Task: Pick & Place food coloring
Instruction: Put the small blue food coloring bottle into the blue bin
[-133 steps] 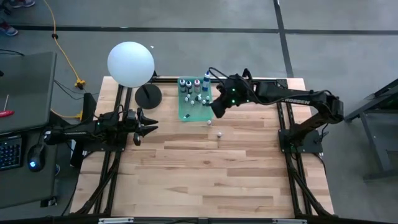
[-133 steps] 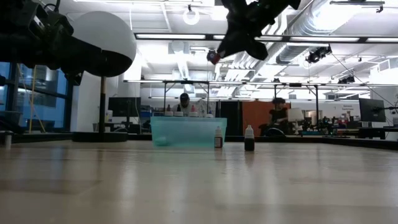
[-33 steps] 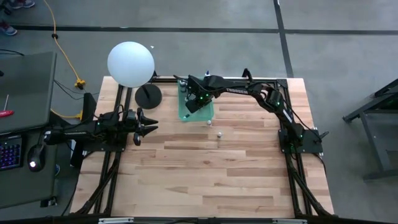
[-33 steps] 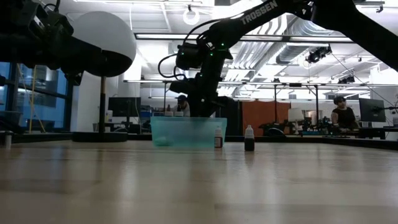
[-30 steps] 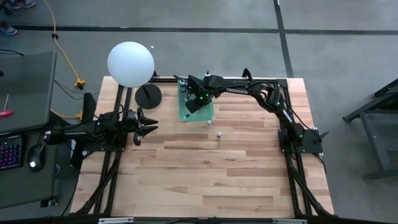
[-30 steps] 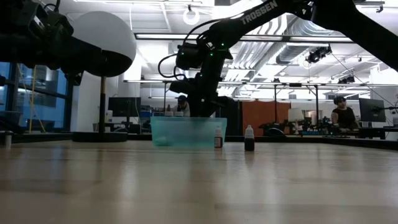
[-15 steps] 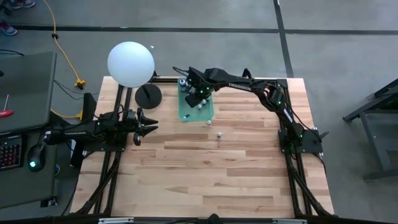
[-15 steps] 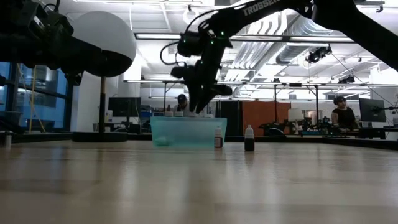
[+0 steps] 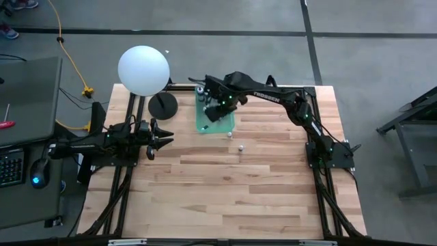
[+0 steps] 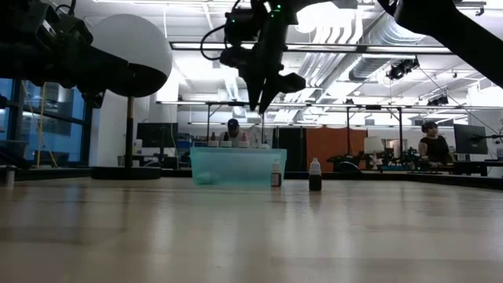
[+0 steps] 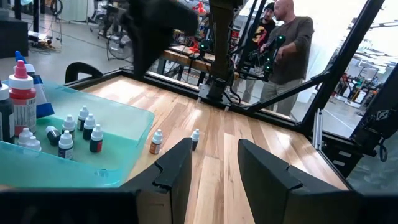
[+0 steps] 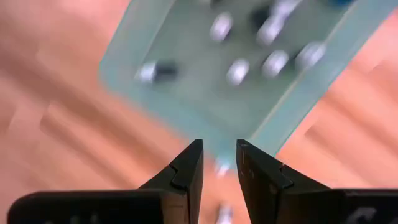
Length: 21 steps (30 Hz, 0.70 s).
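From above, the right hand point(image 9: 213, 109) hangs over the green tray point(image 9: 216, 125) of little bottles point(image 9: 220, 116); two more bottles point(image 9: 241, 147) stand on the desk point(image 9: 232, 191) just beside the tray. The left hand point(image 9: 162, 141) waits well off to the tray's side.

At desk level, the right hand point(image 10: 257, 102) is well above the tray point(image 10: 237, 167), apart from every bottle.

The left wrist camera shows its hand point(image 11: 211, 165) spread and empty, the tray point(image 11: 118, 152) nearby.

The right wrist camera shows its fingers point(image 12: 189, 165) slightly parted, gripping nothing, bottles point(image 12: 238, 70) blurred in the tray below.

Bright ceiling lights, low-view glare; right wrist view motion-blurred.
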Available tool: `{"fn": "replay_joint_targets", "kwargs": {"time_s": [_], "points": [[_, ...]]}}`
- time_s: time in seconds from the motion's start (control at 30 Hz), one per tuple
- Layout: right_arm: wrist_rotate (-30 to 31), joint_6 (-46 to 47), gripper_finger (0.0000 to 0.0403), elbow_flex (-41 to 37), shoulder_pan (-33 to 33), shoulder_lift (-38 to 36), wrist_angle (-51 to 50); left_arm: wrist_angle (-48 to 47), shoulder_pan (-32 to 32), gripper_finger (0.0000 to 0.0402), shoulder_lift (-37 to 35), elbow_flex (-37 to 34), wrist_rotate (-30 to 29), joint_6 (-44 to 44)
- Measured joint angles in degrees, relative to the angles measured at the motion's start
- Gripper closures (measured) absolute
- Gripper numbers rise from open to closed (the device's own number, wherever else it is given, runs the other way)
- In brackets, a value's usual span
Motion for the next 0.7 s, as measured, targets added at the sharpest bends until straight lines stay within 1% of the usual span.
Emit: {"fn": "replay_joint_targets", "kwargs": {"time_s": [0.1, 0.17, 0.23, 0.3, 0.37, 0.4, 0.5, 0.6, 0.7], "points": [[-4.50, -0.02, 0.0315, -0.41, 1.34, 0.00, -2.37, 0.00, -0.01, 0.0273, -0.02, 0.00, 0.00, -0.02], [-4.58, -0.01, 0.0316, -0.55, 2.43, 0.00, -5.13, 0.00, 0.00, 0.0273, -0.01, 0.00, 0.00, -0.01], [-2.04, 0.26, 0.0316, -0.55, 3.76, 0.00, -7.93, 0.00, -0.01, 0.0273, -0.01, 0.02, 0.01, 0.00], [3.45, 2.41, 0.0316, -0.55, 5.44, -0.02, -10.68, 0.00, -0.02, 0.0273, -0.02, 0.02, 0.00, -0.02], [9.47, 5.21, 0.0316, -0.90, 7.19, -0.02, -10.81, 0.00, -0.02, 0.0273, -0.02, 0.01, 0.00, -0.01], [10.65, 6.86, 0.0316, -1.04, 7.98, -0.02, -10.70, 0.00, -0.02, 0.0273, -0.02, 0.00, 0.00, -0.02], [12.48, 11.66, 0.0315, -1.31, 10.28, 0.00, -10.33, 0.00, -0.02, 0.0273, -0.01, 0.01, 0.00, -0.01], [14.52, 13.54, 0.0315, -3.33, 12.17, -0.04, -9.32, 0.00, 0.00, 0.0273, -0.02, 0.00, 0.00, -0.02], [13.02, 14.38, 0.0315, -6.11, 13.24, 0.01, -10.65, 0.00, 0.00, 0.0273, -0.02, 0.00, 0.00, 0.00]]}}
